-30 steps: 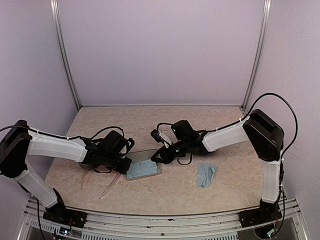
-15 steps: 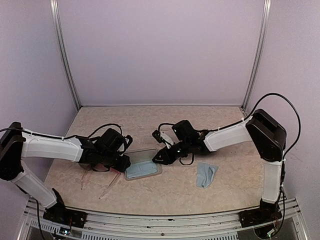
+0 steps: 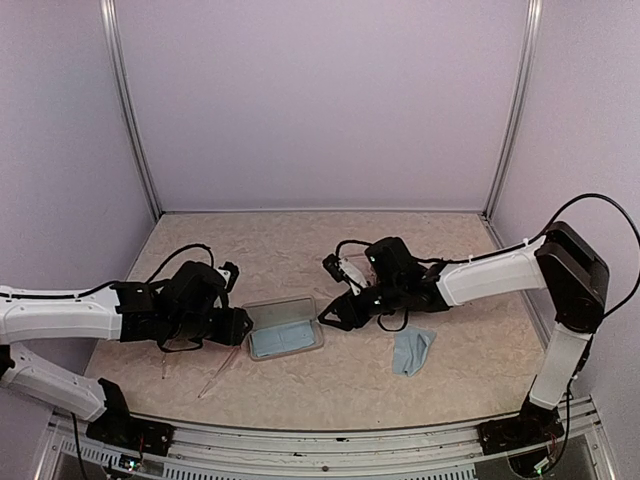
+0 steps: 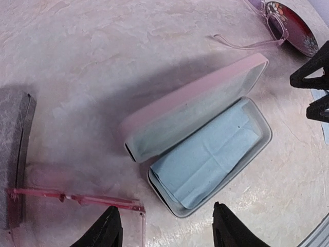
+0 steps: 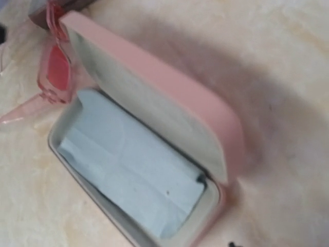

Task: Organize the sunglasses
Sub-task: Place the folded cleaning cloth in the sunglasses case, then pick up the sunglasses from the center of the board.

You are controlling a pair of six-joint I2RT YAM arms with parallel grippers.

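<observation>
At the middle of the table (image 3: 300,250), between the two arms: open pink case (image 3: 285,328), lid raised, blue cloth (image 4: 205,159) folded inside. Just left of it, left end effector (image 3: 238,325), released, nothing between the fingers (image 4: 109,229). Just right of it, right end effector (image 3: 328,314), likewise released and empty. By the case's left end, beside a grey case (image 4: 15,144): red pair (image 4: 77,198), flat on the table. Past the case's right end, near the right end effector: pale pair (image 4: 288,25), dark red lenses, also on the table. Further right, a loose cloth (image 3: 412,350).
</observation>
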